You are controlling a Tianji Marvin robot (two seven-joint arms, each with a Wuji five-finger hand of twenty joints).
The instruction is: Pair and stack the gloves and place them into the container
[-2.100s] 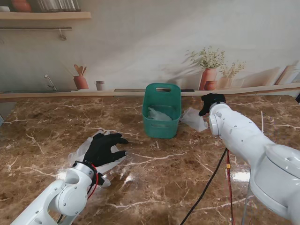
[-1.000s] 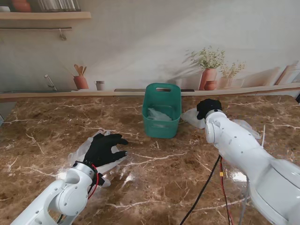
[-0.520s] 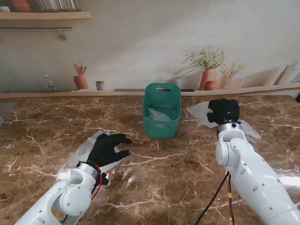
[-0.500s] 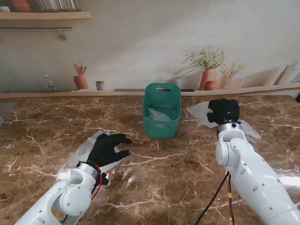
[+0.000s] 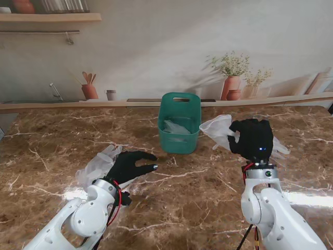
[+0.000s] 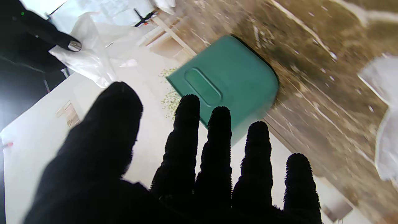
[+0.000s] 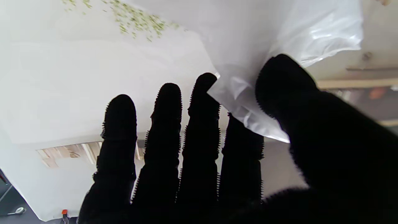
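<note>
The right hand [image 5: 252, 139] had swung back from the bin [image 5: 180, 129], pinching a clear glove [image 5: 218, 131] at about three o'clock of it — probably to pair it. The left hand [image 5: 131, 165] hovered spread above another glove [image 5: 98, 162] at eight o'clock.

left hand [image 5: 127, 165]: black fabric covering, with a white arm behind it and a red wire looped at the wrist.
right hand [image 5: 252, 137]: black, with a small blue light on its back; the arm below it was white.
held glove [image 5: 219, 130]: clear, milky white plastic film with pale glints.
glove on the table [image 5: 96, 164]: the same see-through white, the marble showing faintly through it.
container [image 5: 179, 123]: plain teal green, with something pale and translucent inside.
table [image 5: 197, 192]: glossy brown marble pattern with white and cream veins.
wall [image 5: 156, 47]: off-white, printed with terracotta pots and pale flowers.
</note>
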